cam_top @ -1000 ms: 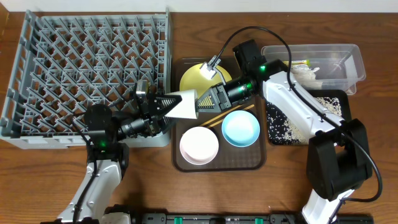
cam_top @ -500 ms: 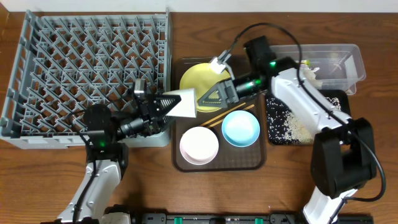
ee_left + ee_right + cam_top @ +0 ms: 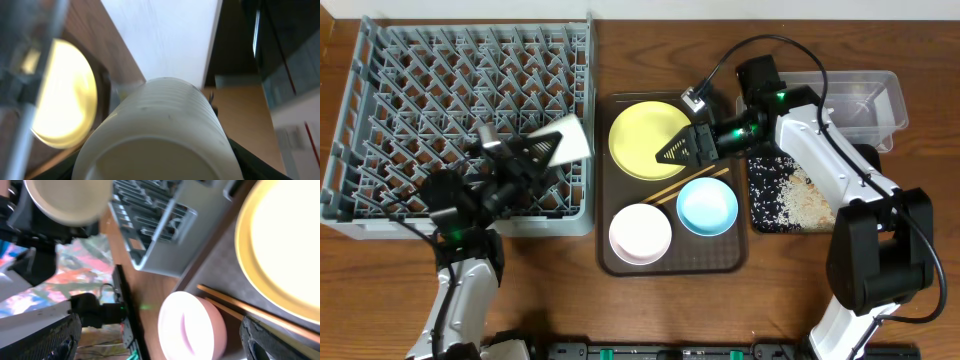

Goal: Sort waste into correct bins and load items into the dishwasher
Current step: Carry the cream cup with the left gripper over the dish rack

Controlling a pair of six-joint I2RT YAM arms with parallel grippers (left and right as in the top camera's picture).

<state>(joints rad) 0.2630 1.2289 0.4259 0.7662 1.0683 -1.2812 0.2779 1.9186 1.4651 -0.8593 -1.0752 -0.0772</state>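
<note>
While my left gripper (image 3: 542, 147) holds the cup (image 3: 565, 138), apparently tilted, over the rack's (image 3: 420, 60) three o'clock edge, my right gripper (image 3: 668, 153) gapes wide; I'd seat it next.

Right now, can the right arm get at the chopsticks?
Probably yes. The right gripper hangs open over the edge of the plate, and the chopsticks lie bare on the tray beside it, though the blue bowl crowds them.

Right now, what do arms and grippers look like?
White links, black joints and a green light on the left arm and the right arm. A black cable loops over the right arm. The left gripper and right gripper are black.
</note>
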